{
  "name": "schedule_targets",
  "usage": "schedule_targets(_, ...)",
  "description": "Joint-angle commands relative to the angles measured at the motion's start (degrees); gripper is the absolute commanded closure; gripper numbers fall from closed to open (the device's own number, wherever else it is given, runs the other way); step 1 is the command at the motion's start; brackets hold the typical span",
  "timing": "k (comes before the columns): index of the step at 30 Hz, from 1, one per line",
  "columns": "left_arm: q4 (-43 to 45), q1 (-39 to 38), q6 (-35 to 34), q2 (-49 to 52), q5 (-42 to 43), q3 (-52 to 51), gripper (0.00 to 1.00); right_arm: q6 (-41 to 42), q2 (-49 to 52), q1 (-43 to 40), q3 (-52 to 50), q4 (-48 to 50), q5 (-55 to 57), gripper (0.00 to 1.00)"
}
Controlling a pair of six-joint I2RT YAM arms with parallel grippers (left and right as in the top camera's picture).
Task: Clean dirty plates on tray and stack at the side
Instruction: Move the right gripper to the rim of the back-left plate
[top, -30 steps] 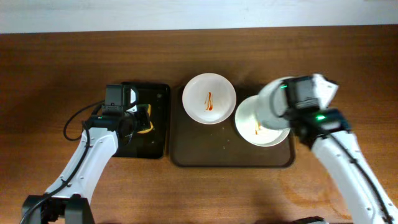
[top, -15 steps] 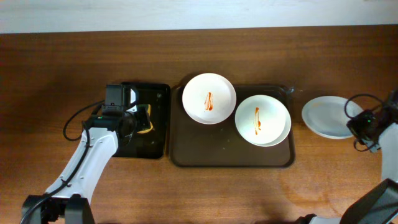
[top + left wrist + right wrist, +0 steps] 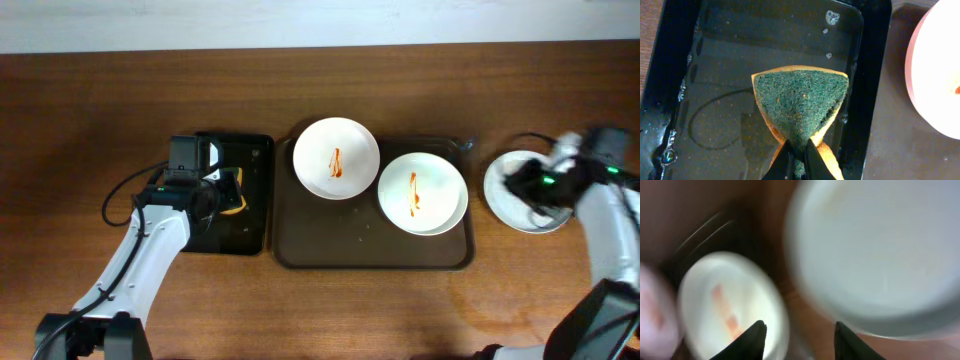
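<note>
Two white plates with orange-red streaks lie on the dark-brown tray (image 3: 330,240): one at the back left (image 3: 336,158), one at the right (image 3: 422,192). A third plate, clean, (image 3: 512,195) lies on the bare wood right of the tray; it shows blurred in the right wrist view (image 3: 875,255), with the streaked plate (image 3: 727,305) lower left. My right gripper (image 3: 799,332) is open and empty, over the clean plate's left part (image 3: 525,185). My left gripper (image 3: 799,155) is shut on a green-and-yellow sponge (image 3: 800,102) over the black tray.
A narrower black tray (image 3: 245,190) holding water stands left of the brown tray; it also shows in the left wrist view (image 3: 715,75). The table's back edge meets a white wall (image 3: 320,20). Bare wood lies in front of both trays.
My right arm swung from over the tray out to the far right, then came back left over the clean plate, which now lies on the wood. The left arm has not moved.
</note>
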Motion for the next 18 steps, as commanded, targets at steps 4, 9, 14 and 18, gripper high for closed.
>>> schedule_targets(4,0.15,0.24,0.92,0.09,0.04,-0.15,1.0,-6.4,-2.23,20.09,5.81,0.37,0.48,0.5)
schedule_targets(9,0.17,0.2,0.92,0.09,0.04,-0.15,1.0,-6.67,3.34,29.11,16.55,-2.97,3.06,0.41)
schedule_targets(14,0.15,0.2,0.9,0.09,0.07,-0.15,1.0,-7.65,13.29,33.14,23.71,-0.24,5.35,0.4)
schedule_targets(18,0.15,0.2,0.92,0.09,0.07,-0.15,1.0,-3.54,20.44,34.16,23.69,5.53,7.1,0.5)
